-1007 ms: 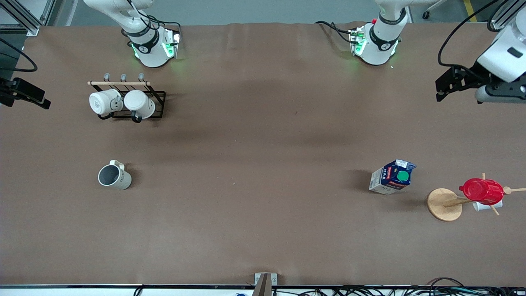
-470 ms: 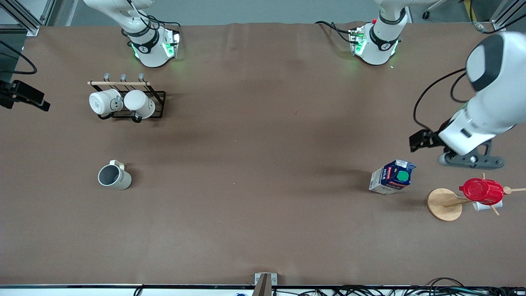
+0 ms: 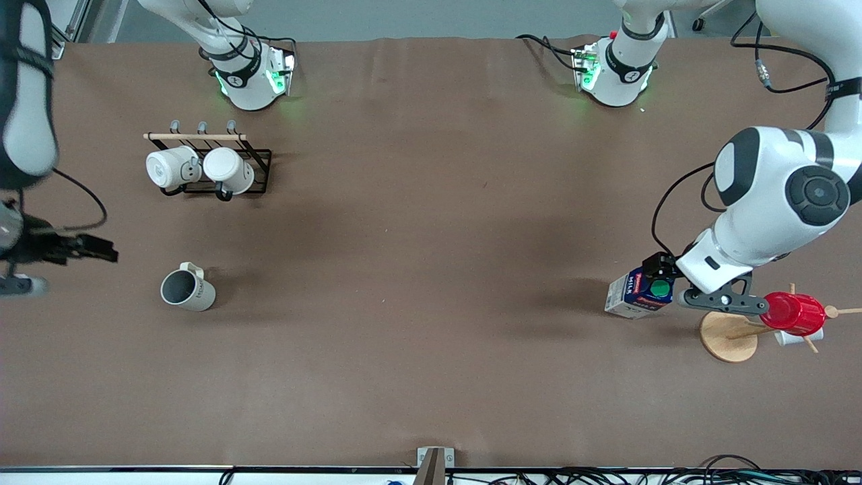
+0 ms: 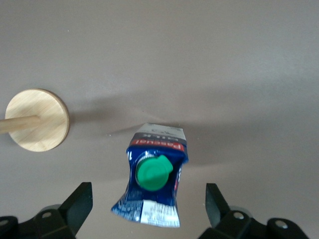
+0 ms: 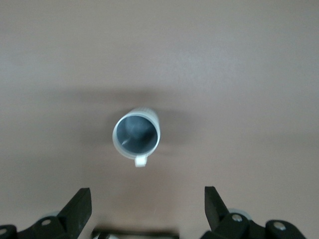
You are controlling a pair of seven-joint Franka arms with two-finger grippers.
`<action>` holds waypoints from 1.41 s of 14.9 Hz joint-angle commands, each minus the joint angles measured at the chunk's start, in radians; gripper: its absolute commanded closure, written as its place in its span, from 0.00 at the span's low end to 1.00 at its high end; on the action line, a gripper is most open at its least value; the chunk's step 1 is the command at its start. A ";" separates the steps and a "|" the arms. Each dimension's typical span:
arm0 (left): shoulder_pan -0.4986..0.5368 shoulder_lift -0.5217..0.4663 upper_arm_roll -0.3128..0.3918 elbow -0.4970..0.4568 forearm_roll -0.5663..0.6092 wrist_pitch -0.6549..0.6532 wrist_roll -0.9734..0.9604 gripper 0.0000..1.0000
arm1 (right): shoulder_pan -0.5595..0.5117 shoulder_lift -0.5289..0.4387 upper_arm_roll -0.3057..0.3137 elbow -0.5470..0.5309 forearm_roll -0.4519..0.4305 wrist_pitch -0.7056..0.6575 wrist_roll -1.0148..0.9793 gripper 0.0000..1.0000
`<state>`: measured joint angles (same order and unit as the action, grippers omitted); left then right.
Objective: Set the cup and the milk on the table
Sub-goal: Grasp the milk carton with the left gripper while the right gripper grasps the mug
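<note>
— Under our left gripper (image 4: 147, 209), what do we see?
— The milk (image 4: 154, 181) upright on the table (image 3: 431, 269), fingers spread wide.
— And our right gripper (image 5: 144, 211)?
— Wide open, high over the table beside the standing cup (image 5: 136, 135).

2 white arms with dark grey round joints, black cables, black tools, and green lights at their bases.

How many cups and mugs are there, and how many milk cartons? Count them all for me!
White mugs on the black rack: 2
Off-white mug with a dark grey inside: 1
Red plastic cup: 1
White mug behind the red cup: 1
Milk carton: 1
Total: 6
</note>
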<state>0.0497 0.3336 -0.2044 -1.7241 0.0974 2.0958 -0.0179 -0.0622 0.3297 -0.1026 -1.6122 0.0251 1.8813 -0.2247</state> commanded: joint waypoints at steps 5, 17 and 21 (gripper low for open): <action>-0.001 0.062 -0.004 0.000 0.018 0.029 0.015 0.04 | -0.005 0.096 0.009 -0.259 0.012 0.407 -0.149 0.00; 0.001 0.042 -0.006 0.021 0.018 -0.014 0.013 0.68 | 0.001 0.146 0.011 -0.345 0.012 0.581 -0.159 0.95; -0.028 0.036 -0.006 0.136 0.010 -0.129 0.000 0.68 | 0.005 0.135 0.012 -0.328 0.021 0.514 -0.150 1.00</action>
<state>0.0373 0.3839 -0.2081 -1.6496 0.0978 2.0380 -0.0164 -0.0587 0.4888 -0.0946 -1.9398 0.0265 2.4394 -0.3723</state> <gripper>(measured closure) 0.612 0.934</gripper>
